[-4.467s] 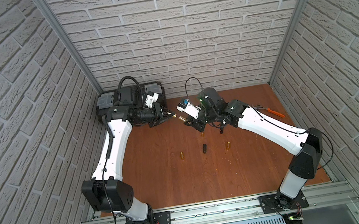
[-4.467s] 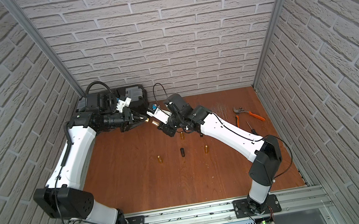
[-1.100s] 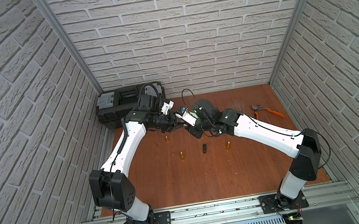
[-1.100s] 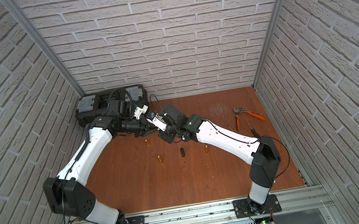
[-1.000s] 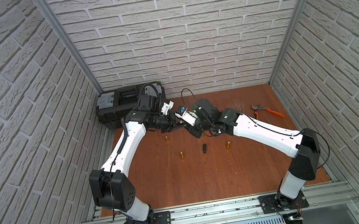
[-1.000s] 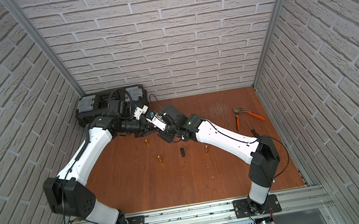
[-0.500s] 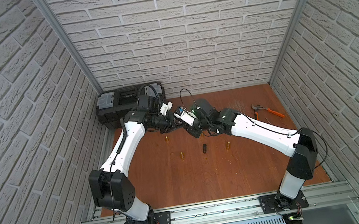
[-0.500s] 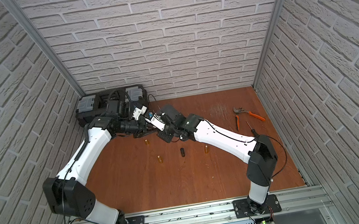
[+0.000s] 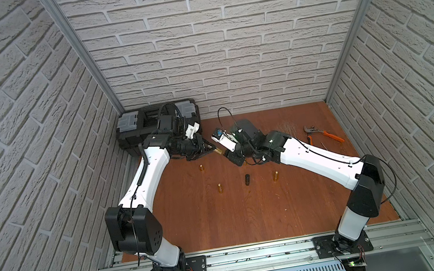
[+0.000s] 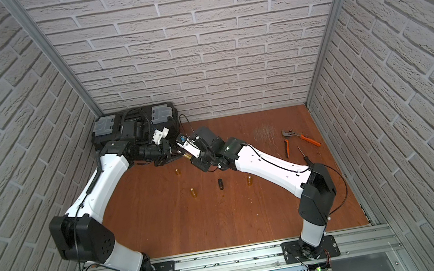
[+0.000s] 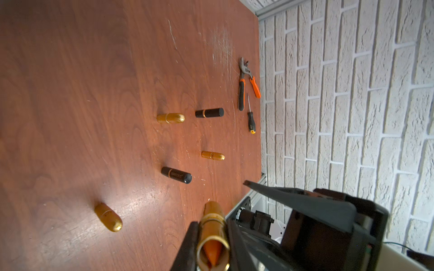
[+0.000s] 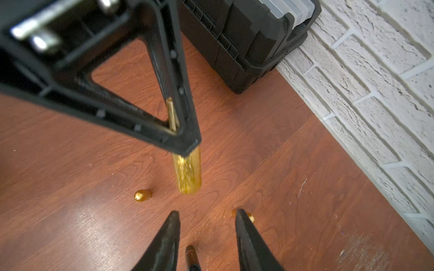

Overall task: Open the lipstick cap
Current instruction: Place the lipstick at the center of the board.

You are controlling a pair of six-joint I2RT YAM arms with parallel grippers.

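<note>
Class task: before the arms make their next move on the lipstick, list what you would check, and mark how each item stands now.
1. The left gripper is shut on the held lipstick: ok.
2. The right gripper is open and empty: ok.
3. The right gripper faces the held lipstick's free end, apart from it: ok.
4. Cap removed: cannot tell; an orange stick shows at the end inside the left gripper, in the left wrist view.
5. The right gripper is clear of the gold lipstick on the table, partly hidden behind its finger: ok.
</note>
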